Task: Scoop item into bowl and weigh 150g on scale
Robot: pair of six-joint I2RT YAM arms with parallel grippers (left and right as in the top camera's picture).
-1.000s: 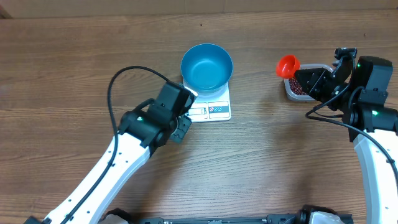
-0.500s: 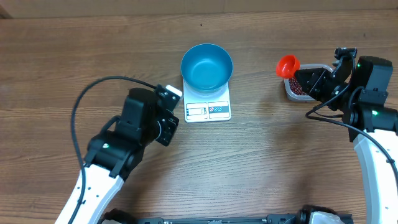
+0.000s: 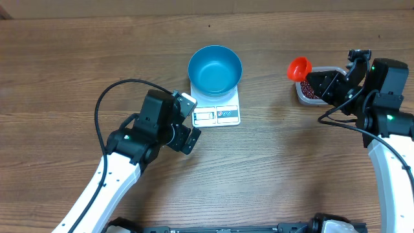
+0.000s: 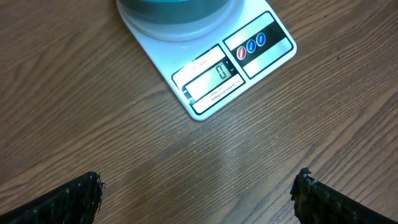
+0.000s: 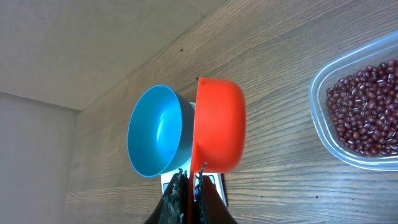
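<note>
My right claw (image 5: 191, 186) is clamped on the red scoop (image 5: 217, 124), my left claw (image 4: 196, 193) spread wide. The bowl (image 3: 215, 68) sits on the scale (image 3: 217, 114) toward the table's far edge. I'd dip shallowly into the right-edge beans (image 5: 364, 109) and lift level.

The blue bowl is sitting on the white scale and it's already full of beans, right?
Not quite. The blue bowl does sit on the white scale, but it is empty, not full: the overhead view shows its bare blue inside. The beans are in the clear tub.
</note>
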